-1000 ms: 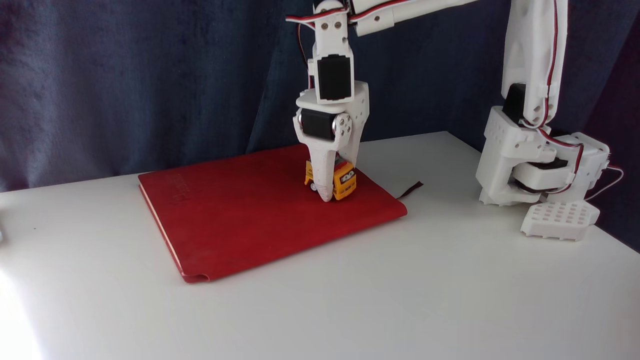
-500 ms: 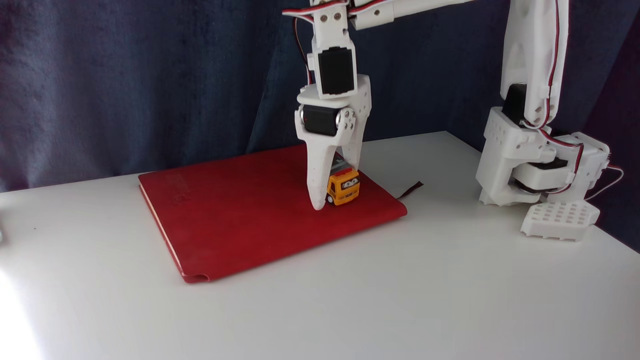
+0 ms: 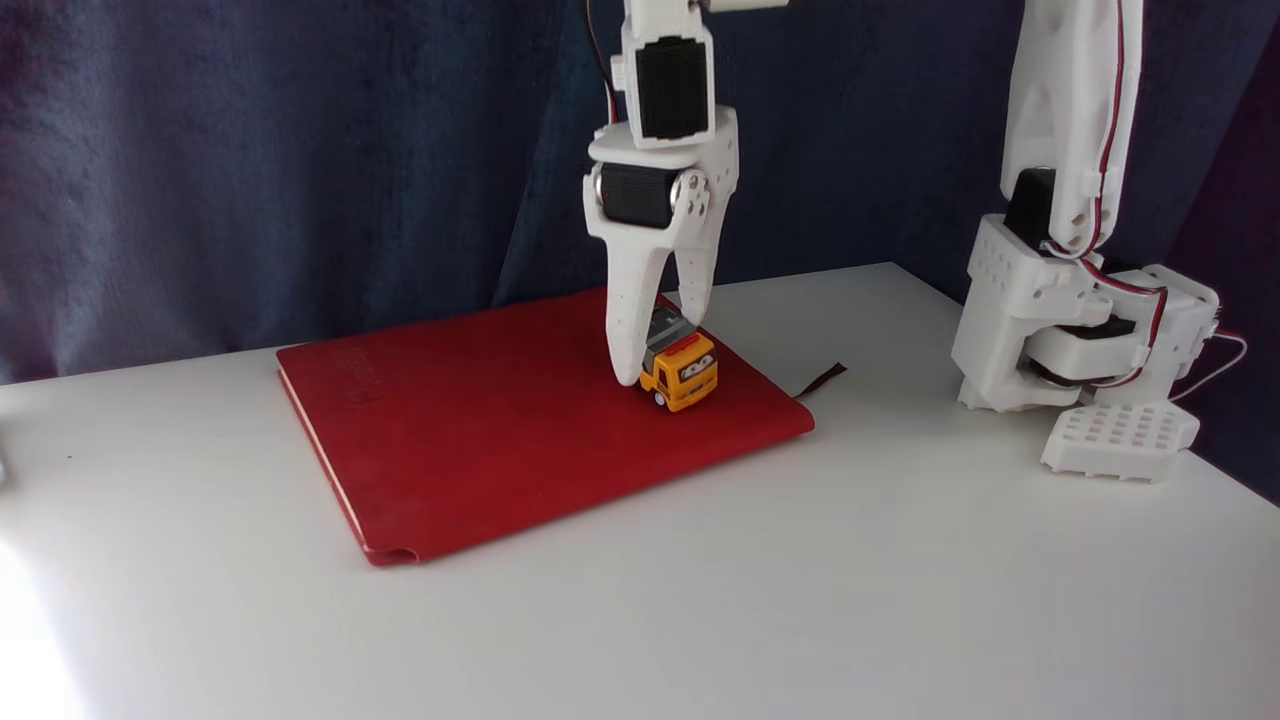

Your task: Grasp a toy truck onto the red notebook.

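The yellow-orange toy truck (image 3: 683,372) stands on its wheels on the right part of the dark-red notebook (image 3: 480,420), its cartoon-eye windshield facing front right. My white gripper (image 3: 660,345) hangs point-down over the truck's grey rear bed, open. One finger (image 3: 632,330) reaches down at the truck's left side and the other ends above the bed, and neither grips it. The notebook lies flat on the white table with its ribbon bookmark (image 3: 820,380) sticking out at the right.
The arm's white base (image 3: 1085,330) stands at the table's right, with a perforated white foot plate (image 3: 1120,438) in front of it. A dark blue curtain (image 3: 250,150) hangs behind the table. The white table (image 3: 700,600) runs wide in front of the notebook.
The gripper has let go of the toy truck, opened and risen. The truck now rests on the notebook, having been held and tilted a second ago.
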